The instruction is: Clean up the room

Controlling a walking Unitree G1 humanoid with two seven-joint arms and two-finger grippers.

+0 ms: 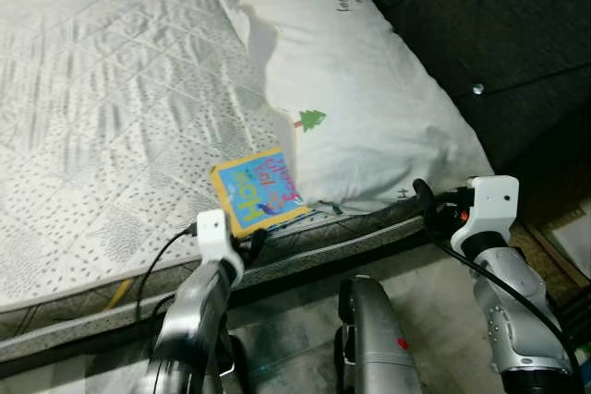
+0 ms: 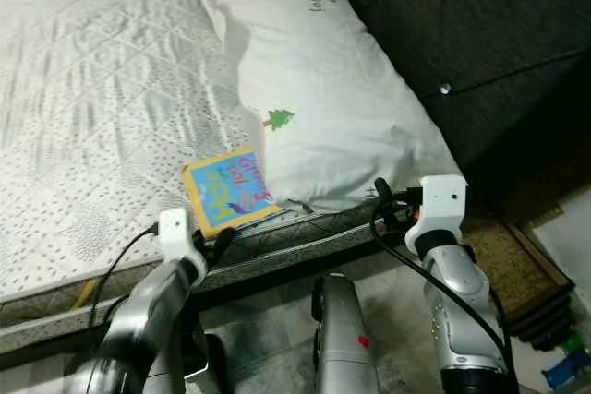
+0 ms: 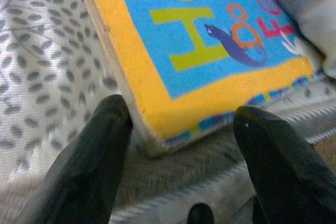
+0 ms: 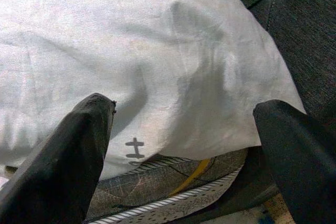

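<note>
Two open grippers, left gripper [image 3: 181, 129] straddling the book [image 1: 259, 191] corner, right gripper [image 4: 184, 145] facing the pillow [image 1: 360, 89] at one o'clock; next, closing on the book.

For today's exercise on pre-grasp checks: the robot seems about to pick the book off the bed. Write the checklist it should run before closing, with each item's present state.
1. Left gripper open: ok, its fingers stand apart on either side of the book's corner.
2. Book within reach: ok, it lies flat at the near edge of the mattress.
3. Fingers round the book: ok, they are either side of the corner.
4. Book free to lift: not ok, the pillow overlaps its far edge.
5. Right gripper out of the way: ok, open, by the pillow's near end.
</note>
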